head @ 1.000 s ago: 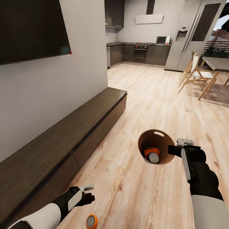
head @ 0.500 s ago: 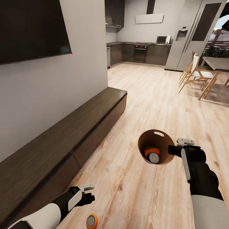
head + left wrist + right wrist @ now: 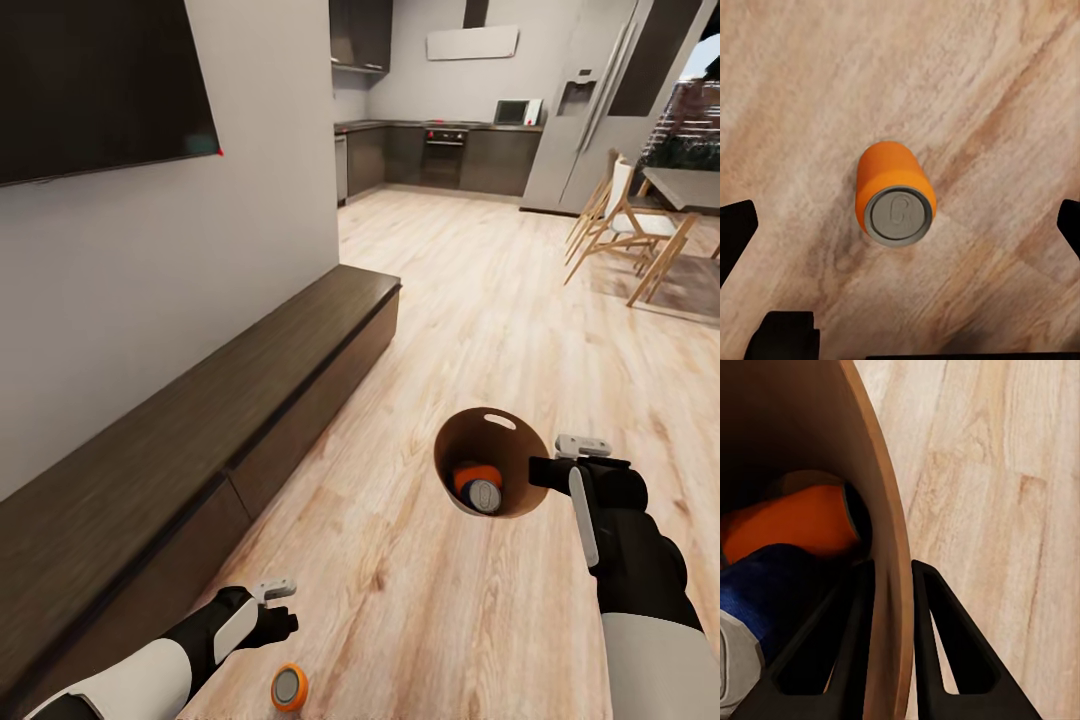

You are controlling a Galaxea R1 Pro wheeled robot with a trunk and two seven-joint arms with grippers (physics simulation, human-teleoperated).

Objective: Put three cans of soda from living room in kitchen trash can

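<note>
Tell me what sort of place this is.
An open-plan home, it seems: a living area with a wall TV above a long dark bench, running over wood floor to a kitchen with an oven and steel fridge.

No text, label, brand or number can be read anywhere. The orange can [image 3: 895,193] standing on the wooden floor [image 3: 1005,90] shows a plain silver top with a pull-tab outline but no lettering.

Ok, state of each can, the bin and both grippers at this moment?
Trash can: held off the floor, rim pinched by the right gripper.
Orange can and blue can: lying inside it.
Third orange can: upright on floor.
Left gripper: open, above that can.
</note>
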